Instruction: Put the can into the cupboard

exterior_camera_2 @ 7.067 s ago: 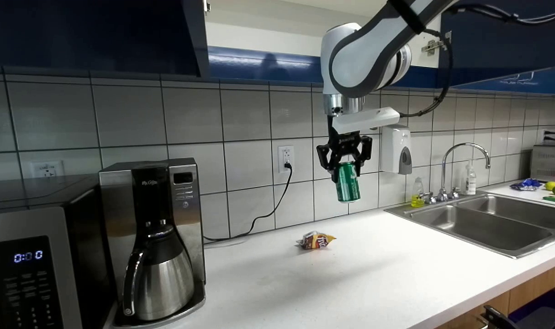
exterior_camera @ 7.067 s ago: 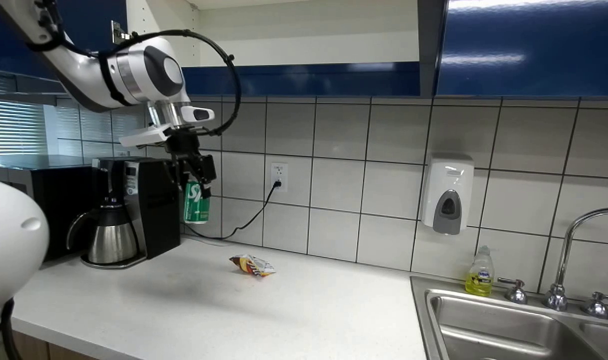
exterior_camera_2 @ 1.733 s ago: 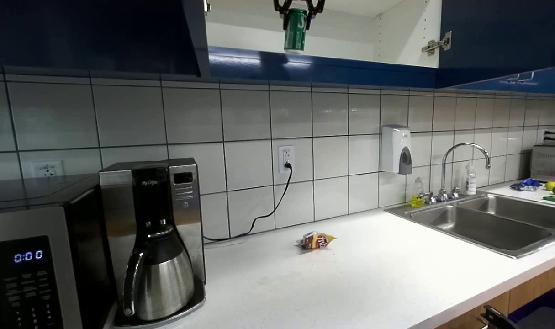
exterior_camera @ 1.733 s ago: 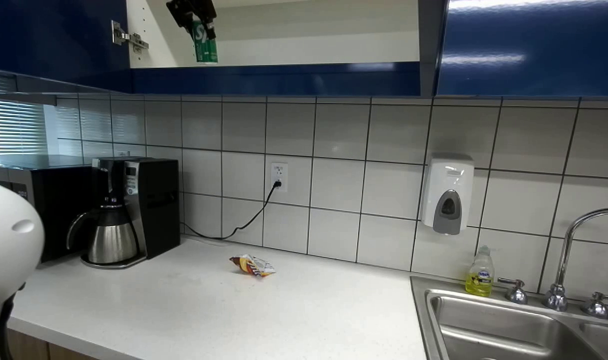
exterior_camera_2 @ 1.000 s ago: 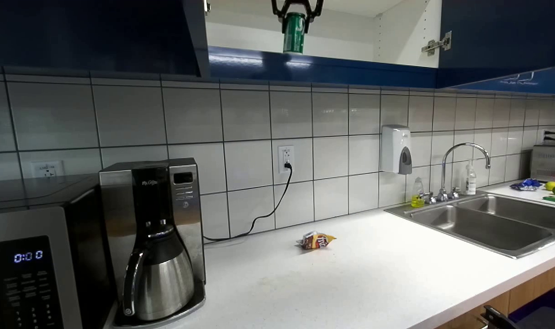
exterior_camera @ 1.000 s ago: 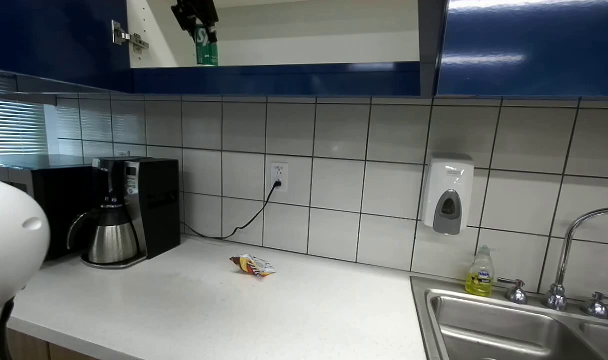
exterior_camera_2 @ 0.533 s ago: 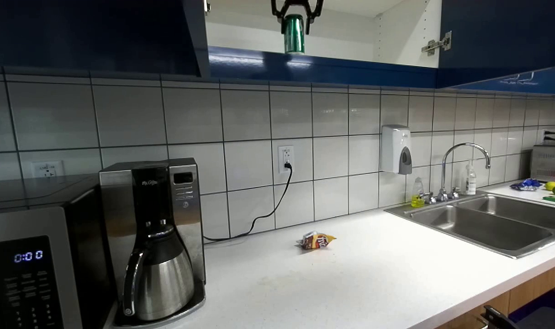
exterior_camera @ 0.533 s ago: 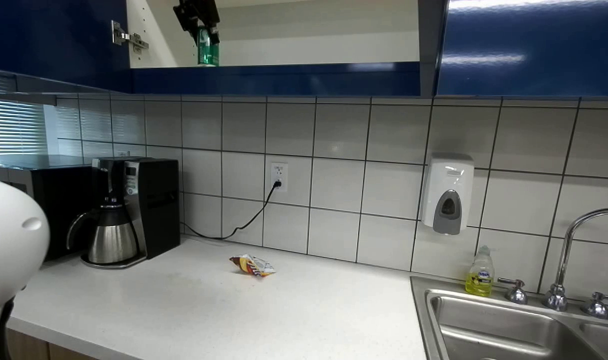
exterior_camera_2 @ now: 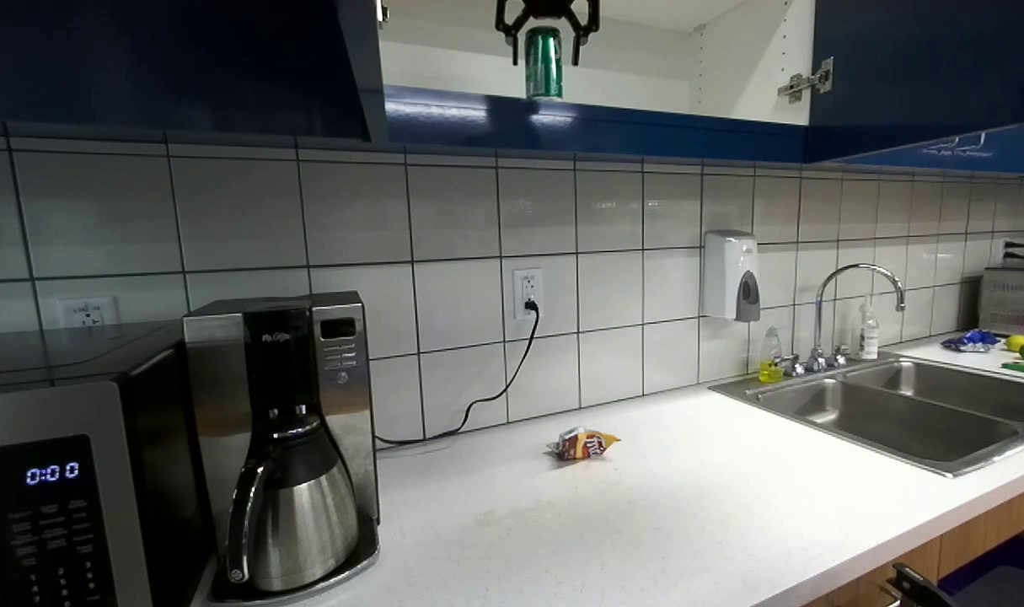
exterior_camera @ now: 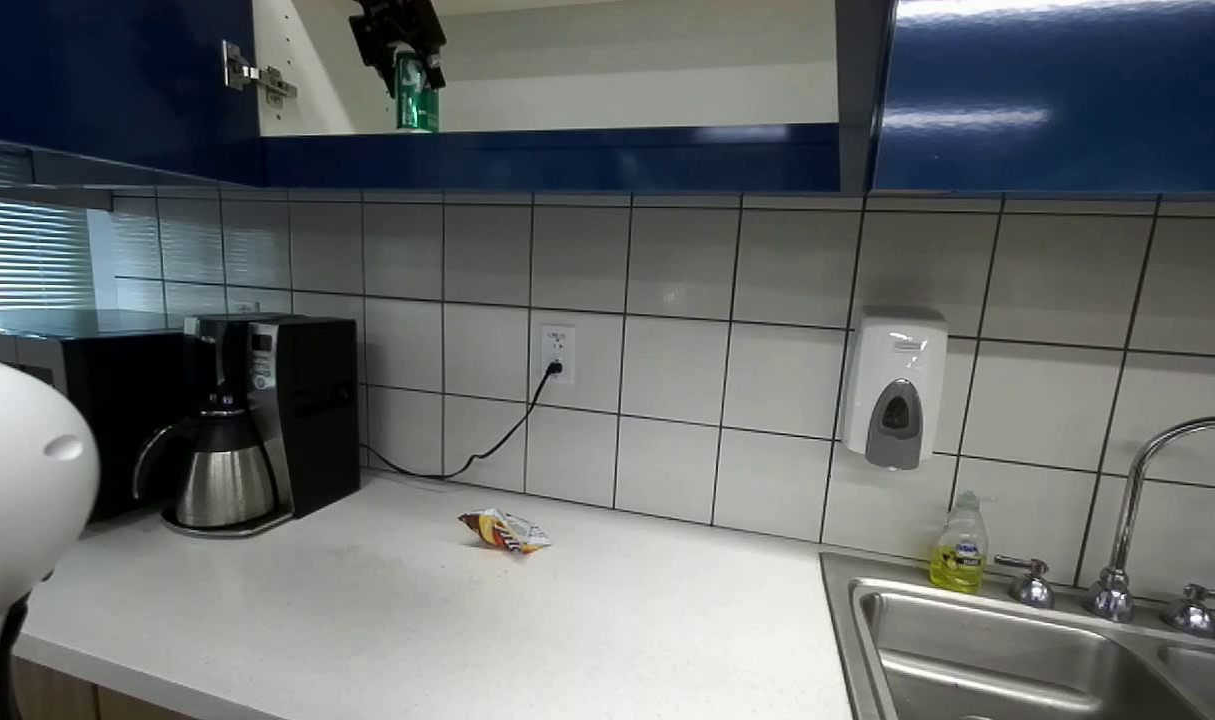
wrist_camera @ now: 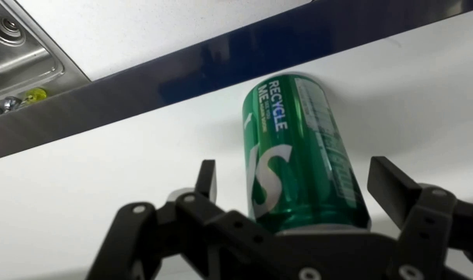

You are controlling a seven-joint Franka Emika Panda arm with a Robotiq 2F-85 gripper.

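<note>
Standing upright inside the cupboard (exterior_camera: pixel 627 95), just behind its front edge (wrist_camera: pixel 236 58), the can (wrist_camera: pixel 298 155) looked to be where the task wanted it. It appeared to rest on the cupboard floor (wrist_camera: pixel 104 186), for the wrist view showed soft shade on that white surface beside it. The gripper (exterior_camera_2: pixel 545 63) was spread wide within the cupboard's opening, with a finger (wrist_camera: pixel 207 177) at each side of the can and a gap visible on both sides in the wrist view, so it pinched nothing. The placing thus seemed done, and the letting go too. What remained, as far as could be judged, was backing the gripper out of the cupboard without brushing the can. That called for some care: so near the cupboard's front edge, a bump could have tipped it off toward the counter (exterior_camera_2: pixel 646 506) below. The doors (exterior_camera_2: pixel 924 67) stood open at both sides of the cupboard; the task asked only for putting in, so shutting them did not seem owed. A wrapper (exterior_camera_2: pixel 583 444) lay on the counter below the cupboard and seemed no part of the job.
</note>
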